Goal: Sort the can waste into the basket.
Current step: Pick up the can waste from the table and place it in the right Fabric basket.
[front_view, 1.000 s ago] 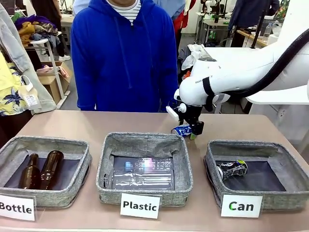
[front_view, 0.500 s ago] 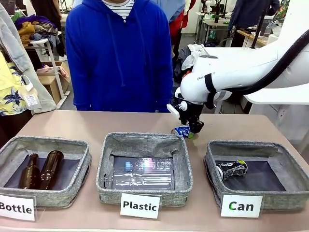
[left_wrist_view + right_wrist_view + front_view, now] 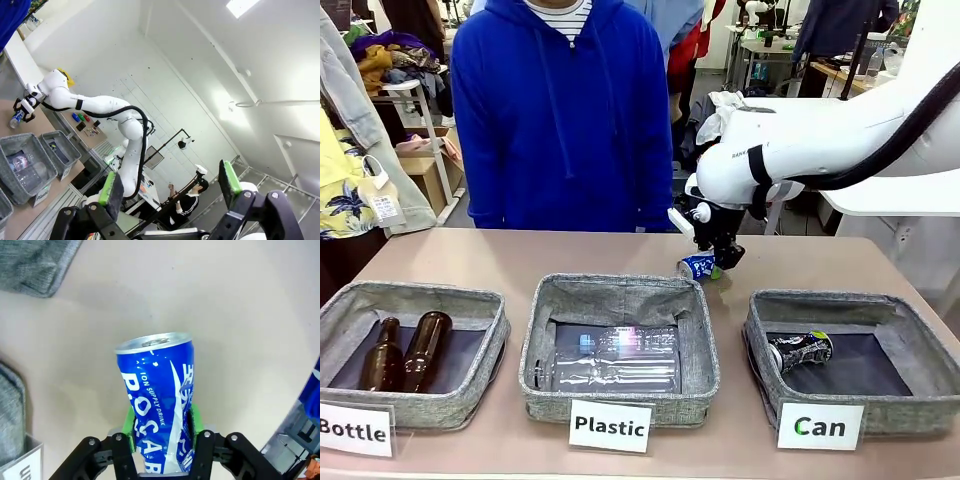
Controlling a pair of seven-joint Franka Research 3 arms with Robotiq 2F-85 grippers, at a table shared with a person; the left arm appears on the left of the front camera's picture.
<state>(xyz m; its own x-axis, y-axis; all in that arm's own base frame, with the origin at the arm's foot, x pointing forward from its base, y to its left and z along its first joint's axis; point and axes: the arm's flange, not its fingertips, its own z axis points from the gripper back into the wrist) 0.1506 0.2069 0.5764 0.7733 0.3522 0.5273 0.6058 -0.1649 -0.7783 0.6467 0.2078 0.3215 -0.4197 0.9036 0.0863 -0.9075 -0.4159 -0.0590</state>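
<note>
A dented blue and white can (image 3: 698, 267) hangs just above the table behind the middle basket, with my right gripper (image 3: 717, 266) shut on it. In the right wrist view the blue can (image 3: 159, 397) fills the centre, pinched at its lower half between the green pads (image 3: 195, 419), top end pointing away. The grey basket signed "Can" (image 3: 768, 314) sits at the front right and holds a dark crushed can (image 3: 800, 350). My left gripper (image 3: 167, 185) is open, pointing sideways and slightly up, with nothing between its fingers.
The basket signed "Plastic" (image 3: 546, 305) holds a clear plastic bottle (image 3: 610, 362). The basket signed "Bottle" (image 3: 496, 330) at the front left holds two brown glass bottles (image 3: 405, 350). A person in a blue hoodie (image 3: 560, 110) stands at the far edge of the table.
My right arm has lifted slightly and drawn back, carrying the blue can up off the table. The person has shifted a little to the left.
</note>
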